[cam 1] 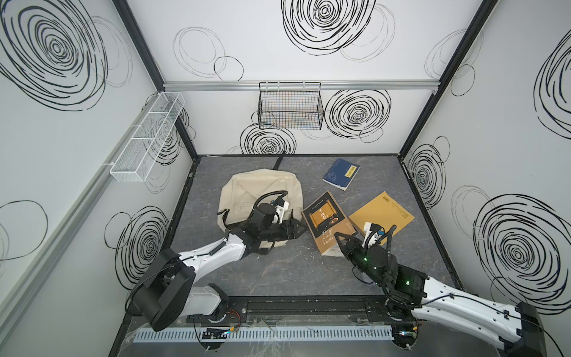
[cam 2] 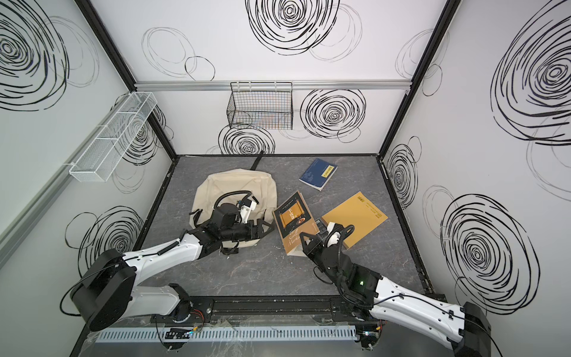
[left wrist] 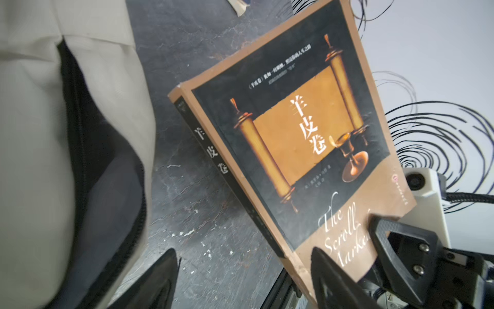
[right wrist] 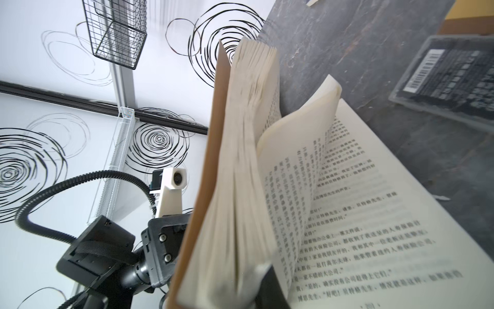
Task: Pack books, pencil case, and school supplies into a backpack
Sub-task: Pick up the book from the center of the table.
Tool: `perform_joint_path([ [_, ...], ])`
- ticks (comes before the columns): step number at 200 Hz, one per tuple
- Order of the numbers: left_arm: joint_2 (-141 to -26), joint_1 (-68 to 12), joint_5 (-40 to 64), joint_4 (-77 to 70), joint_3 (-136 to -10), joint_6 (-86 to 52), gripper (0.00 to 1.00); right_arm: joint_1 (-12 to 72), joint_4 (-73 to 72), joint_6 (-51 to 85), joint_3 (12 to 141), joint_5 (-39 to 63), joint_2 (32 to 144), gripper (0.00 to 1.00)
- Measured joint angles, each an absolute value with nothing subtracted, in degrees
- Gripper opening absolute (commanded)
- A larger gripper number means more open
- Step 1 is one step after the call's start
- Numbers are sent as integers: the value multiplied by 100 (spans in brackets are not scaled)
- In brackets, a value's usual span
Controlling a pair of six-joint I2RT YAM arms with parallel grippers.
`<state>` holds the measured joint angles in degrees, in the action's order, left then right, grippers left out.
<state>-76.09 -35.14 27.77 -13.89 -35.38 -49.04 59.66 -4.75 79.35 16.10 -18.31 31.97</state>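
Clamping the brown book [cam 1: 324, 222] by its near edge, the right gripper [cam 1: 342, 244] held it tilted off the tabletop [cam 1: 293, 272], pages fanning loose. The left gripper [cam 1: 299, 229] gaped wide just beside the spine, the unzipped backpack [cam 1: 247, 191] right behind it. No book was packed: the navy book [cam 1: 341, 173] lay well beyond both grippers, the yellow book [cam 1: 386, 213] and packet [right wrist: 449, 85] just past the right one. The pencil case was out of sight.
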Motion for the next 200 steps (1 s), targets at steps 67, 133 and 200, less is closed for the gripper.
perform_joint_path([
  [67, -8270, -3597, 3159, -2687, -3535, -5647, 65, 5966, -722, 7926, 1634, -1382, 3109, 0],
  [133, -8484, -3524, 3242, -3892, -3533, -6521, 9, 5931, -825, 7717, 1625, -1500, 3074, 0],
  [200, -8156, -3472, 3293, -4423, -3686, -6777, 0, 5896, -847, 7306, 1863, -1758, 2928, 80],
])
